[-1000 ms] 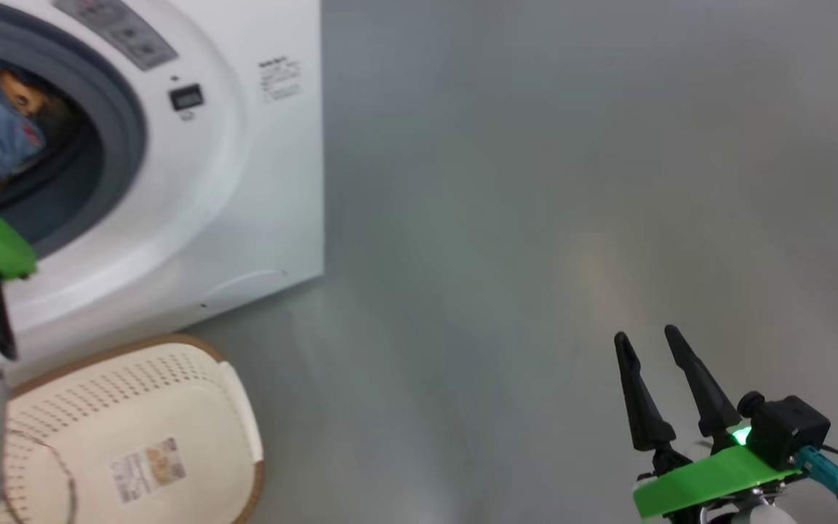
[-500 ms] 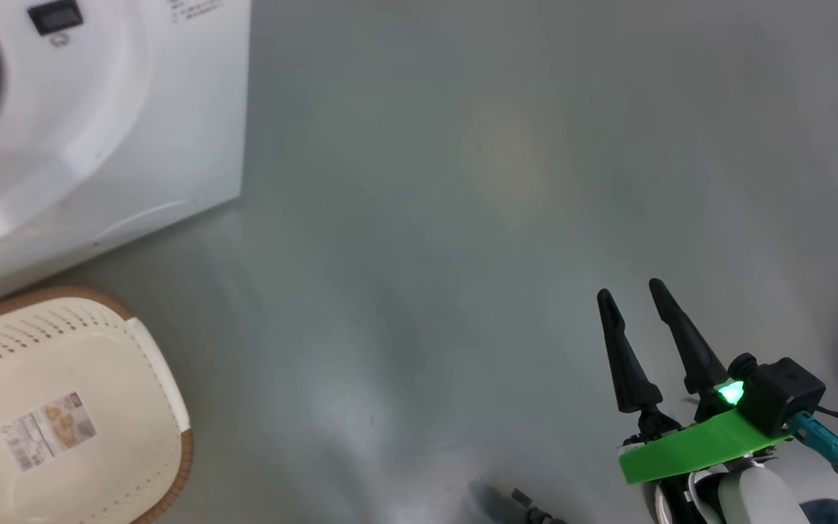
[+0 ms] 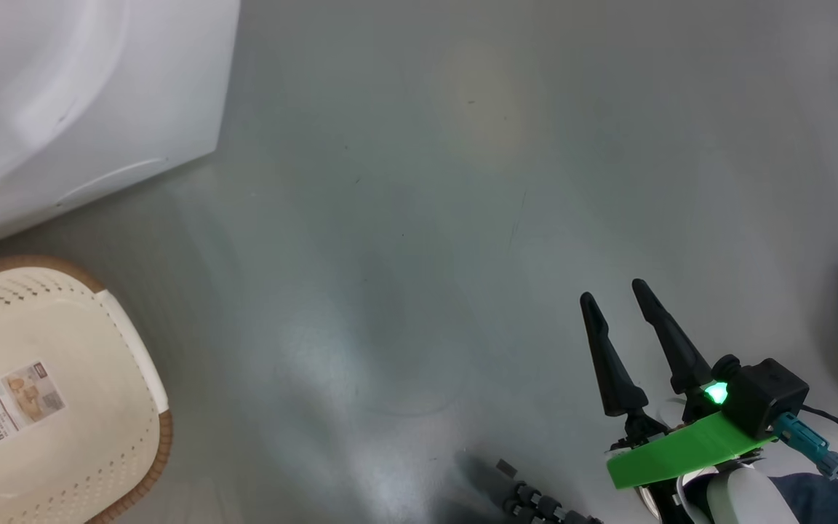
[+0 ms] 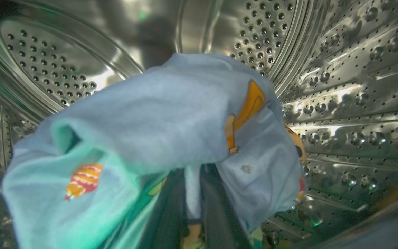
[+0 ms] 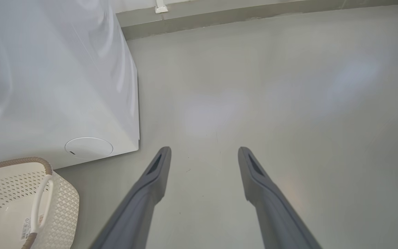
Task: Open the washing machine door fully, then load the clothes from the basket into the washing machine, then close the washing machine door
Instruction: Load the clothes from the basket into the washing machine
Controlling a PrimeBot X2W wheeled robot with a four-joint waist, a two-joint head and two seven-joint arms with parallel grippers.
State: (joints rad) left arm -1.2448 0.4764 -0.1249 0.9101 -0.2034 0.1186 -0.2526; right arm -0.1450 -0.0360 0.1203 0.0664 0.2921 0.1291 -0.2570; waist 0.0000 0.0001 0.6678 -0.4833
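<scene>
Our left gripper (image 4: 195,204) is pinched shut on the clothes (image 4: 171,117), which drape over its fingers (image 4: 221,218) inside the steel drum (image 4: 351,69). Our right gripper (image 3: 611,291) hangs over the floor (image 3: 419,182), jaws wide and holding nothing. Left of it sits the basket (image 3: 163,437), with the washer (image 3: 84,94) just behind.

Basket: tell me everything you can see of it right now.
The basket is cream-white perforated plastic, a rounded rectangle with a brown woven-look rim and a white side handle. It stands upright on the grey floor, just before the washer, low at its front; whether they touch I cannot tell. Its inside lies bare around a paper label. The head view's edge cuts off its left part.
</scene>
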